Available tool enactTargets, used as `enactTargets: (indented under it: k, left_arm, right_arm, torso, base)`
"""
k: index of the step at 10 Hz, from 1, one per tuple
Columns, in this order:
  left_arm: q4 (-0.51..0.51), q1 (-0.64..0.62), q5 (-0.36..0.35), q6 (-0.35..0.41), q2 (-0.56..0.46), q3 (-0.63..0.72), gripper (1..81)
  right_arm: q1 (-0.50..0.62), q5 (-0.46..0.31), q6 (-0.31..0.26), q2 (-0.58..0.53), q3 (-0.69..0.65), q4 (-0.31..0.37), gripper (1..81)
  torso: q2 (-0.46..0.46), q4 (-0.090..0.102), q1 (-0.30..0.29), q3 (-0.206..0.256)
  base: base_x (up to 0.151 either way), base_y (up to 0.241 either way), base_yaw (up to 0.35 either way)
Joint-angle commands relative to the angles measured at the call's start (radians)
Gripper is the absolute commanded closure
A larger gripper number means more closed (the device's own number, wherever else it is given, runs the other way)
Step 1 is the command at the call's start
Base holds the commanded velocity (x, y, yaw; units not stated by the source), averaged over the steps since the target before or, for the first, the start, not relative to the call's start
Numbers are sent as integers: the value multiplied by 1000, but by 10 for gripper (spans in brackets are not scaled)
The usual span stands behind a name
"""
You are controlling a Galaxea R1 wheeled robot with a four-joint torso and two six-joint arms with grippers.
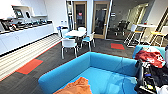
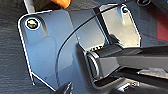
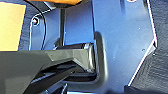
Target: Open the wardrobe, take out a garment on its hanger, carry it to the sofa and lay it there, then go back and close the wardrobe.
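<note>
The sofa (image 1: 105,66), plump and rounded in smooth bright blue upholstery, stood on dark ribbed carpet (image 1: 50,57) set with orange-red patches. The garment (image 1: 76,87), soft rust-orange cloth in loose crumpled folds, lay on the seat near the sofa's front edge, and a rumpled red cloth with white print (image 1: 151,57) lay on a separate blue seat beyond it at the right. Whether either gripper's fingers were apart or together could not be told.

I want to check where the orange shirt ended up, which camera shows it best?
The head view: the garment lies bunched on the seat of the sofa, in context. The left wrist view catches an orange scrap at the edge; the right wrist view shows an orange strip.
</note>
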Motion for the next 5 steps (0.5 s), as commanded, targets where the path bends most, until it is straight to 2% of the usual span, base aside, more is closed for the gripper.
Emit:
enactTargets:
  k: [1, 3, 5]
  left_arm:
    - [9, -28, 71, 1, 8, -7, 10]
    - [9, -30, 140, 1, 33, -6, 10]
    - [2, -28, 140, 0, 33, -6, 10]
  right_arm:
    - [29, -49, -2, 4, -2, -3, 10]
    - [27, -51, -2, 4, -2, -3, 10]
    - [24, -49, -2, 4, -2, -2, 10]
  torso:
    - [0, 0, 1, -2]
    - [-1, 0, 1, 23]
    - [-1, 0, 1, 25]
  base:
    - [0, 0, 0]
    - [0, 0, 0]
    - [0, 0, 0]
